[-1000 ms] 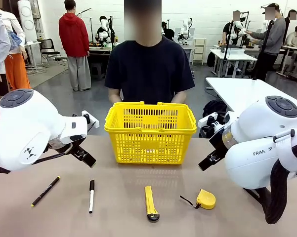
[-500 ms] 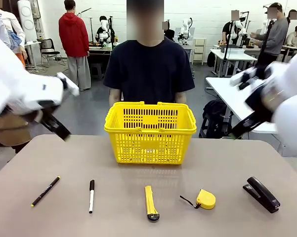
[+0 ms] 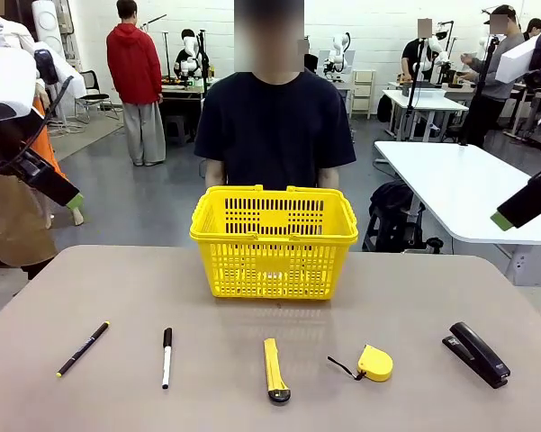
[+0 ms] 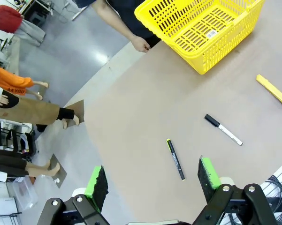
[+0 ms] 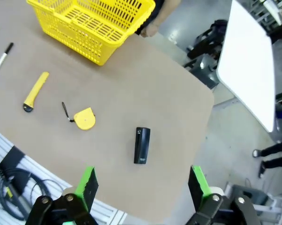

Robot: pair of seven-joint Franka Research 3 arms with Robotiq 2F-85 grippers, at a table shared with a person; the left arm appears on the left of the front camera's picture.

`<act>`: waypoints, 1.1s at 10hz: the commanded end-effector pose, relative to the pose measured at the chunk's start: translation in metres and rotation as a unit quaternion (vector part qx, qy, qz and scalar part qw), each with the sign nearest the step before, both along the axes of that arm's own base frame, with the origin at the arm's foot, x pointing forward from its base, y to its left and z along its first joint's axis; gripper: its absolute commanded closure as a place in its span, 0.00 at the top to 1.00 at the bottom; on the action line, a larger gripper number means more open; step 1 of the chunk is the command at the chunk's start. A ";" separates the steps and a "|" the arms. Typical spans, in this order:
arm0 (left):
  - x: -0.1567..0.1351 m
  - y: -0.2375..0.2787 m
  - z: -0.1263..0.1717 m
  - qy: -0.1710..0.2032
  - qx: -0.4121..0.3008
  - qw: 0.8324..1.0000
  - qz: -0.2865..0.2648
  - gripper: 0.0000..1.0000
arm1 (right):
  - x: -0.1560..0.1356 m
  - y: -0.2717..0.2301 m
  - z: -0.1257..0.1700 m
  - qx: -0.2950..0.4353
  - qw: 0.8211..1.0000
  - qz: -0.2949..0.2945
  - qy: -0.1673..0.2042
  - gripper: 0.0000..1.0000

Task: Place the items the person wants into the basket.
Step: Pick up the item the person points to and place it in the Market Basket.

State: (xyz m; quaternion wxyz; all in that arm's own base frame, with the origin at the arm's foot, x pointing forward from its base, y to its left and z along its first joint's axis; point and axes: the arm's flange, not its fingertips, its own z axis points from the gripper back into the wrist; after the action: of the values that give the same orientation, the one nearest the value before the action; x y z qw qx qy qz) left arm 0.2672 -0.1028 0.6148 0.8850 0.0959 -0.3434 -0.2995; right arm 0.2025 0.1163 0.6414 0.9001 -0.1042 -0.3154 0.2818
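Basket point(image 3: 275, 270) upright at the far middle of the table point(image 3: 99, 288), directly in front of the person point(image 3: 275, 126), with both handles folded down along the rim. One hand point(image 4: 141, 44) of the person at the far table edge, near a corner of the basket.

Row of five tools along the near side of the table, well clear of the basket and each apart from its neighbours. From the robot's left: thin black pen point(image 3: 83, 348), lying slantwise; white marker point(image 3: 166, 357), black cap toward the basket; utility knife point(image 3: 275, 369), lengthwise toward the basket, black end nearest the near edge; yellow tape measure point(image 3: 374, 363), black strap trailing toward the knife; black stapler point(image 3: 475, 354), slantwise at the right end of the row.

Left pincer point(image 4: 151, 180) high above the left end of the table, with jaws wide apart and nothing between them; far below, between its green pads point(image 4: 209, 171), the pen, with the marker just beyond. Right pincer point(image 5: 143, 180) high above the right end, likewise spread wide and empty; far below it the stapler, with tape measure and knife farther along. Both pincers well apart from every tool and from the basket.
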 end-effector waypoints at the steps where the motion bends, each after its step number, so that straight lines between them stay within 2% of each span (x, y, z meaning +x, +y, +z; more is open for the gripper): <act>1: 0.006 0.001 -0.012 0.022 -0.002 1.000 0.001 1.00 | 0.006 -0.011 -0.009 0.009 1.000 -0.004 0.006 1.00; 2: 0.006 0.001 -0.012 0.022 -0.002 1.000 0.001 1.00 | 0.006 -0.011 -0.009 0.009 1.000 -0.004 0.006 1.00; 3: 0.002 0.001 -0.004 0.007 0.001 1.000 0.001 1.00 | 0.002 -0.004 -0.001 0.004 1.000 -0.001 0.003 1.00; 4: 0.019 0.034 0.010 0.109 -0.095 0.983 -0.112 1.00 | 0.007 -0.042 0.009 0.075 0.990 0.094 0.069 1.00; 5: 0.035 0.073 0.021 0.168 -0.150 0.958 -0.178 1.00 | 0.017 -0.087 0.020 0.142 0.973 0.151 0.098 1.00; 6: 0.053 0.114 0.024 0.224 -0.214 0.917 -0.250 1.00 | 0.031 -0.136 0.022 0.228 0.945 0.203 0.120 1.00; 7: 0.073 0.167 0.022 0.256 -0.285 0.880 -0.280 1.00 | 0.050 -0.194 0.015 0.317 0.918 0.205 0.125 1.00; 8: 0.077 0.211 0.016 0.248 -0.328 0.872 -0.268 1.00 | 0.054 -0.239 0.004 0.371 0.899 0.201 0.115 1.00; 9: 0.072 0.247 0.012 0.220 -0.363 0.868 -0.258 1.00 | 0.052 -0.275 -0.006 0.416 0.885 0.190 0.089 1.00; 11: 0.058 0.320 -0.008 0.153 -0.448 0.844 -0.252 1.00 | 0.049 -0.326 -0.028 0.486 0.861 0.136 0.060 1.00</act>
State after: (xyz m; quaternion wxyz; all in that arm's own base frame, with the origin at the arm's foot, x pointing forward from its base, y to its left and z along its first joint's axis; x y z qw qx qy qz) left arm 0.3130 0.2021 0.6120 0.7650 -0.4283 -0.3086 -0.3688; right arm 0.2454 -0.2149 0.6117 0.8012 0.3930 -0.3733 0.2535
